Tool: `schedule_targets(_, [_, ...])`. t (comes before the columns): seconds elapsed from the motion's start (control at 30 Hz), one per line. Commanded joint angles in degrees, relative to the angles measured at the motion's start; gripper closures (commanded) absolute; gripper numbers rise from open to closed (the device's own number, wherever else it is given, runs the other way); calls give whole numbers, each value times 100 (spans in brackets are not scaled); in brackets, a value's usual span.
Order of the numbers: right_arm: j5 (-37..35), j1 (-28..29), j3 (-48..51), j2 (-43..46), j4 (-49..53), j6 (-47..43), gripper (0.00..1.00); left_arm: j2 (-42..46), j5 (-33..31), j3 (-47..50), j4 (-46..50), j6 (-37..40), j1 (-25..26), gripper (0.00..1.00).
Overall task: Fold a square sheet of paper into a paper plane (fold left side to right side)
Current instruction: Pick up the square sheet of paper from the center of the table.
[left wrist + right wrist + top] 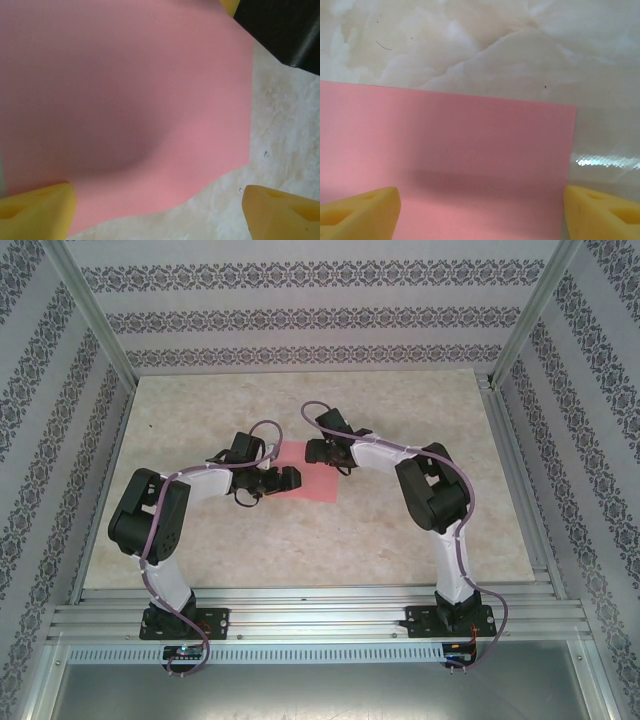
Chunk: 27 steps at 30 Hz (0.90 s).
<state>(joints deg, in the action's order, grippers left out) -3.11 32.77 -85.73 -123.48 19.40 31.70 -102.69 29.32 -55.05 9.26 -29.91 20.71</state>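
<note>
Lying at worktop centre between both arms: square sheet of paper, partly bulging, no crease visible. Left jaws wide, right jaws wide, nothing gripped. Left-to-right fold and later folds apparently outstanding.

Counted one square sheet of paper on one table. Two arms were there, one left arm and one right arm, each carrying one gripper, so two total: left gripper, right gripper. Two yellow fingertips showed in the left wrist view and two more fingertips in the right, four overall, plus two purple cables, one per arm.
</note>
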Motion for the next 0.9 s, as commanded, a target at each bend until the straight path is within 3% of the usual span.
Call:
schedule_targets(0.0, [1066,317,330,13,-22,332,17,-257,-111,19,90,-17,42,12])
schedule_targets(0.47, [1302,216,697,391,-353,422,15,-214,-151,15,119,-23,50,12])
schedule_targets(0.67, [1570,98,973,563,-676,572,19,-242,101,86,-341,-390,60,13])
schedule_targets(0.77, [1686,78,1066,544,-803,657,21,-272,144,83,-484,-530,76,18])
schedule_targets(0.87, [1676,25,1174,641,-860,670,21,-297,136,66,-488,-562,88,31])
